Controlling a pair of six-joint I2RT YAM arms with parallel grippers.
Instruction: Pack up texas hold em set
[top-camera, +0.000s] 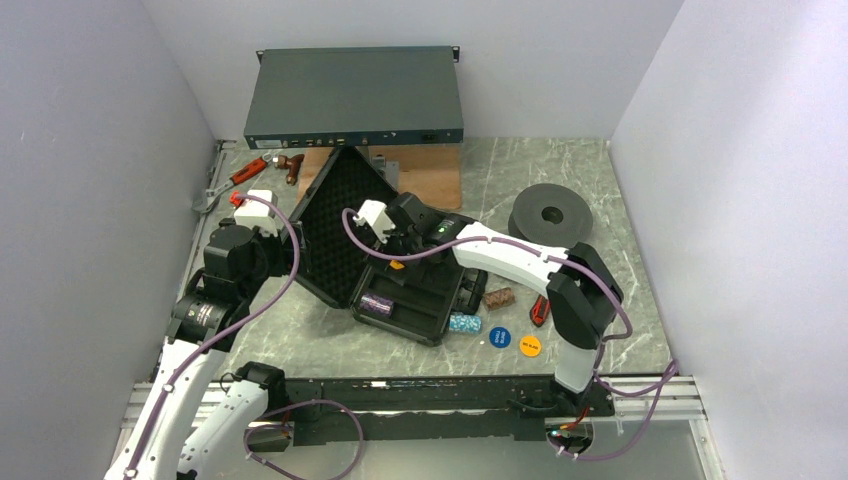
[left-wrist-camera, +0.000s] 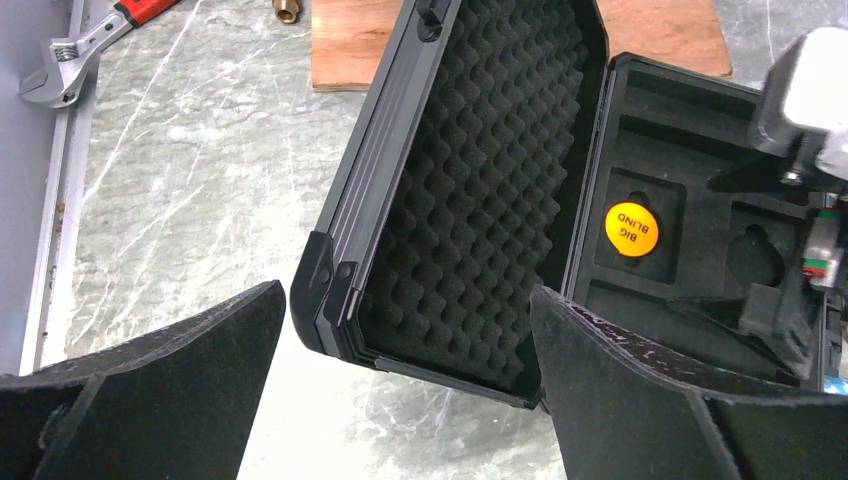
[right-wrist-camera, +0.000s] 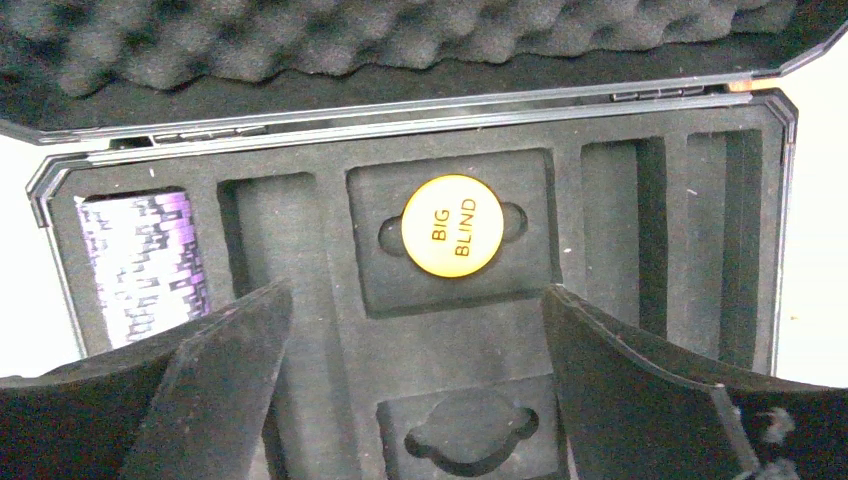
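Case tray covered, tool cropped, disc print unreadable

In the top view the tray of the black case (top-camera: 430, 322) is largely covered by the right gripper (top-camera: 398, 252), and the lettering on the blue disc (top-camera: 499, 337) and orange disc (top-camera: 530, 347) is too small to be read. In the right wrist view the purple chip roll (right-wrist-camera: 140, 255) is partly hidden behind a finger (right-wrist-camera: 220, 390). In the left wrist view the wrench (left-wrist-camera: 88, 42) is cut off by the top edge.

"BIG BLIND" on the yellow disc (right-wrist-camera: 452, 226)
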